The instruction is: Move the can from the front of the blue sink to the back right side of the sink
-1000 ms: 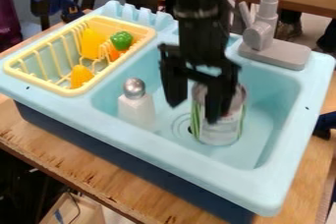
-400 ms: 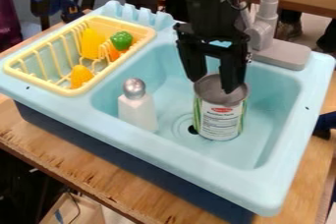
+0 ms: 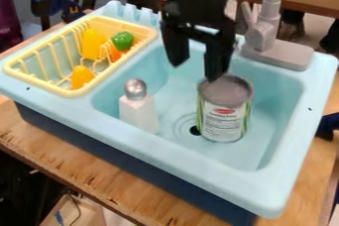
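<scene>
At left, a yellow rack holds toy food, including a green pepper. Rightward, in the pale-blue sink, stands a white shaker. Next, the black gripper hangs empty, its fingers apart, one tip close to the rim of an upright can beside the drain; I can't tell whether they touch. Good handling here, I'd judge, means clearing that rim gently, without tipping the can.
</scene>
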Robot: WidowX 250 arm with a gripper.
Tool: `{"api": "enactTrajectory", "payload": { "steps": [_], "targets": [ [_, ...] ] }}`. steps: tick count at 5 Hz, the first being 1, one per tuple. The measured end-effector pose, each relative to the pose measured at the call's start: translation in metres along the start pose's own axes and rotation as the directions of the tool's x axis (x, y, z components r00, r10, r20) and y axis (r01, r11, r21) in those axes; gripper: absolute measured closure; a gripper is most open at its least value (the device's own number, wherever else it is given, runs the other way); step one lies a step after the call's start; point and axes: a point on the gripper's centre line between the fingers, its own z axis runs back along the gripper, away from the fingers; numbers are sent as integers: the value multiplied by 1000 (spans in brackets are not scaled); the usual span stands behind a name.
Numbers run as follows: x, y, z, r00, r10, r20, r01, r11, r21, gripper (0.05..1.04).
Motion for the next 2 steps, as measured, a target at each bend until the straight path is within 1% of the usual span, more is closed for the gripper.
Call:
{"api": "enactTrajectory", "payload": {
  "steps": [1, 2],
  "targets": [
    [-15, 6, 18, 1000, 22, 11, -22, 998, 65, 81],
    [-23, 15, 19, 998, 49, 33, -52, 995, 86, 83]
  ]
}}
